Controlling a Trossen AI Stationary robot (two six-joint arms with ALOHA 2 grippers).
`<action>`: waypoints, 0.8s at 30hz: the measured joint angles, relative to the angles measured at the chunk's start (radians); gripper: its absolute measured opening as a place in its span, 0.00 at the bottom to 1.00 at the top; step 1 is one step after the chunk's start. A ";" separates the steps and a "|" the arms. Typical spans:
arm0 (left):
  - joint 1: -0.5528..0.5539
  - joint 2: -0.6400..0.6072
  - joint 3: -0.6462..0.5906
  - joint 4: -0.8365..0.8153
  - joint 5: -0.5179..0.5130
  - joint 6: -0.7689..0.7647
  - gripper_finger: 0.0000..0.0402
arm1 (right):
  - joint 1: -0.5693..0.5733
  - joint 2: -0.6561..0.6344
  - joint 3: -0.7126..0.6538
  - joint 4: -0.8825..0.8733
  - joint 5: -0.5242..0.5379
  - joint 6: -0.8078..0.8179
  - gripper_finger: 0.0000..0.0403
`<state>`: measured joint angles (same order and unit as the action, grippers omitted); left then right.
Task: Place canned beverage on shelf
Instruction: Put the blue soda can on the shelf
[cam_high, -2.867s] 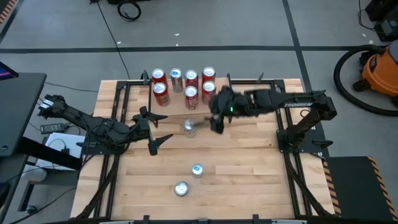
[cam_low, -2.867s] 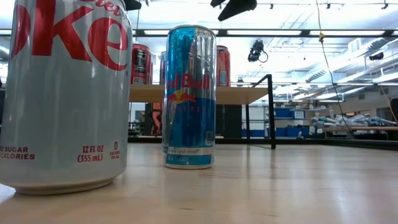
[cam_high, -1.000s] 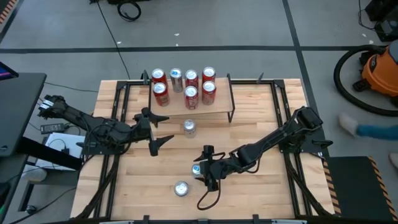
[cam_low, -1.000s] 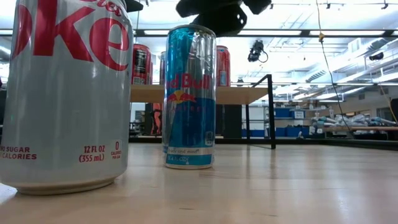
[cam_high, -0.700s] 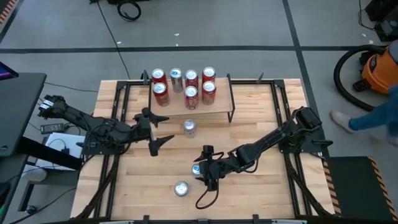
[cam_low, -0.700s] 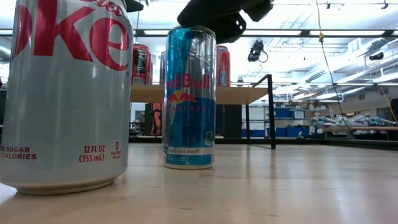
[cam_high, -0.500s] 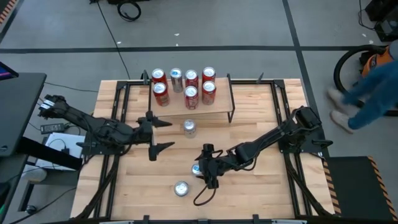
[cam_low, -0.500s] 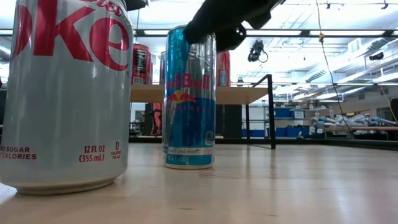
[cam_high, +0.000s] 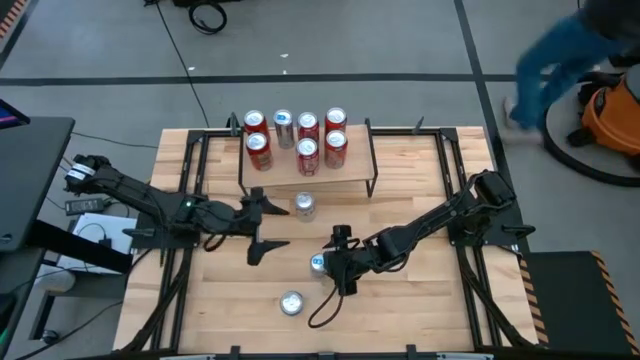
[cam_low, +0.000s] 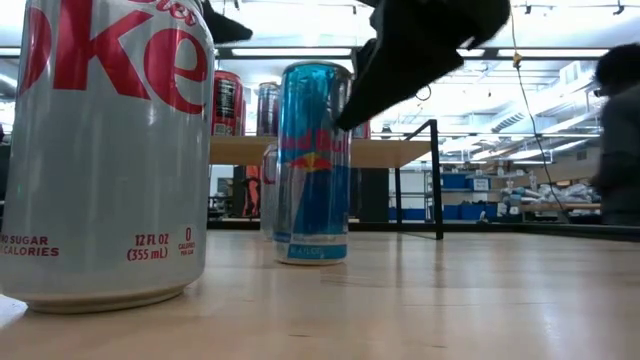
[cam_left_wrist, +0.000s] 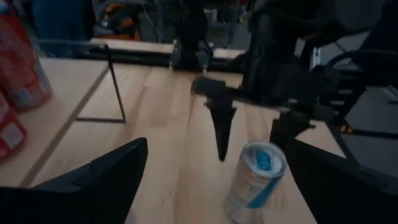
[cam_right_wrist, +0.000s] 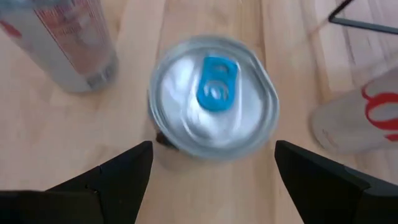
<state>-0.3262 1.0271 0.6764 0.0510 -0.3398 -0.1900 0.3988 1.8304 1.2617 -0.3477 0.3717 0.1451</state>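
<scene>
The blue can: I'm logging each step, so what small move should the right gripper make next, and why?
Probably lower the right gripper further and close. Its open fingers straddle the blue can from above, touching nothing, and the can stands on the table, not on the shelf.

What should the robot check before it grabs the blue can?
1. Right end effector over the blue can: ok; the right wrist view looks straight down on its lid.
2. Fingers open wide enough: ok; they stand apart on both sides of the can.
3. Can upright: ok in the low view.
4. Left end effector out of the way: ok; it is open and off to the side.
5. Room on the shelf: ok; bare board shows in front of the red cans.
6. Fingers low enough to grip: cannot tell.
</scene>
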 joint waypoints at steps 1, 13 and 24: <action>0.004 0.009 0.000 -0.002 0.010 0.001 0.98 | 0.000 -0.002 0.000 -0.019 0.009 -0.006 0.86; 0.040 0.165 0.000 0.038 0.040 -0.022 0.98 | 0.001 -0.006 0.000 -0.083 0.023 0.063 0.86; -0.025 0.333 0.000 0.103 -0.146 -0.194 0.98 | 0.041 -0.007 -0.051 0.020 0.080 0.172 0.86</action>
<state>-0.3508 1.3597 0.6765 0.1545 -0.4855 -0.3841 0.4399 1.8233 1.2105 -0.3281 0.4517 0.3172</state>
